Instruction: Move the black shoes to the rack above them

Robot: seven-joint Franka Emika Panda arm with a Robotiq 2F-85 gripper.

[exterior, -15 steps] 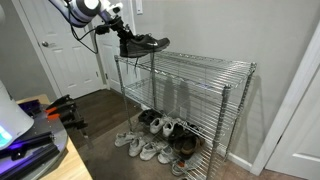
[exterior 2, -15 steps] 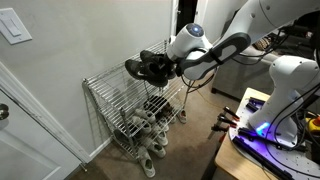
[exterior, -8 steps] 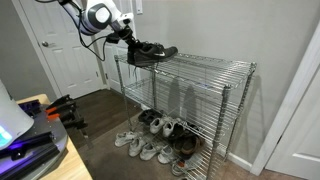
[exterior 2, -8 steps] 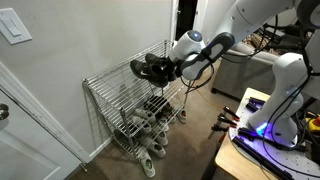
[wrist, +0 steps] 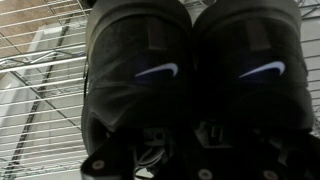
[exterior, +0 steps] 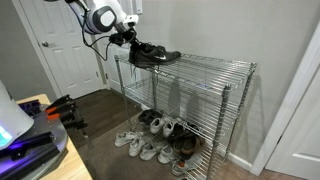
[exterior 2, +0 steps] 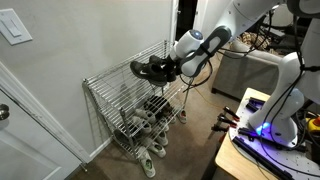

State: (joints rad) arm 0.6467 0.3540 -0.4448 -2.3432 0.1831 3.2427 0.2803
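Observation:
The black shoes (exterior: 153, 53) are held as a pair at the left end of the rack (exterior: 205, 66), the top wire tier of the chrome shelving unit, low over it or touching its wires. In the other exterior view the black shoes (exterior 2: 150, 69) hang over the rack (exterior 2: 110, 78). My gripper (exterior: 128, 40) is shut on the shoes at their heel end; it also shows in an exterior view (exterior 2: 172, 66). The wrist view is filled by the two black shoes (wrist: 190, 60) with wire grid (wrist: 40, 90) beneath. The fingers show at the bottom.
Several white and grey sneakers (exterior: 148, 140) and dark shoes lie on the floor and bottom tier. A white door (exterior: 60, 45) stands behind the arm. A desk with a lit device (exterior: 20, 140) is at the near left. My own robot base (exterior 2: 285, 90) stands nearby.
The arm has carried the black shoes further over the top tier and lowered them a little towards the wire grid. The grip has not changed.

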